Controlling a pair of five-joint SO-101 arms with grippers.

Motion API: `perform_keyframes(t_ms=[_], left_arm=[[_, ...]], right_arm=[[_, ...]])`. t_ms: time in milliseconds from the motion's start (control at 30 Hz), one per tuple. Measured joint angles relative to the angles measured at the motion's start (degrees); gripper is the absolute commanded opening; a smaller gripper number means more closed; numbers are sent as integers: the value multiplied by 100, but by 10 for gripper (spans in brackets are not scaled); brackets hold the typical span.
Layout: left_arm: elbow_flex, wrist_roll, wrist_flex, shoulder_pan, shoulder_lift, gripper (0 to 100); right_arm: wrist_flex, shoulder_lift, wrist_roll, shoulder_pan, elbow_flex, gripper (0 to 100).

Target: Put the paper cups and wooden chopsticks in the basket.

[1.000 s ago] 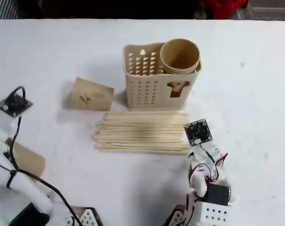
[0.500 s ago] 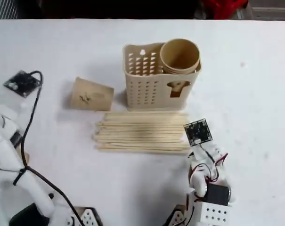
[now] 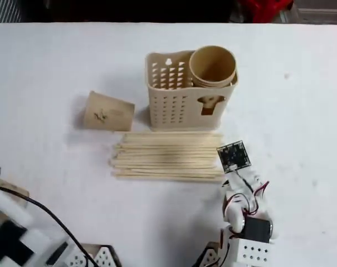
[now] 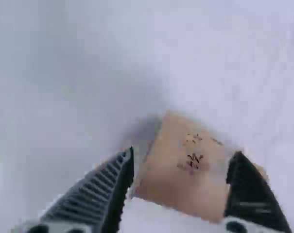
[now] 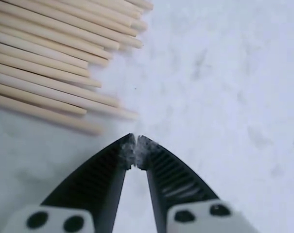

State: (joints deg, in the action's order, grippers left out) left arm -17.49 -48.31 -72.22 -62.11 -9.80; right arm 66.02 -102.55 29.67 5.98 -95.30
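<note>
**Left pincer** (image 4: 184, 154): grasping a paper cup (image 4: 188, 182), one finger on each side, at the near-left edge of the tabletop (image 3: 302, 100).

**Right pincer** (image 5: 136, 145): clenched on nothing, tips just beside the right-hand ends of the wooden chopsticks (image 3: 167, 156). These lie loose just near of the basket (image 3: 168, 105).

**Basket:** stacked cups (image 3: 213, 65) occupy its right side. A second loose cup (image 3: 106, 112) lies on its side to the left of the basket.

**Risks, as judged:**
- The thin cup wall may buckle or slip under the grip during the carry.
- A tilted cup could catch the basket rim and topple the light basket.
- Chopsticks pinched near their ends may pivot and scatter.
</note>
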Motion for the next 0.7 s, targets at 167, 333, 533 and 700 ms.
perform_keyframes(t_ms=[167,333,533,700], left_arm=[[633,26,0,-457,1125,310],[993,-255,-360,-686,1960,309],[1002,-1090,-1811,-659,2347,233],[1002,-1714,-2822,-659,2347,150]], right_arm=[[0,0,0,0,0,18],[0,0,0,0,0,18],[0,0,0,0,0,18],[0,0,0,0,0,18]])
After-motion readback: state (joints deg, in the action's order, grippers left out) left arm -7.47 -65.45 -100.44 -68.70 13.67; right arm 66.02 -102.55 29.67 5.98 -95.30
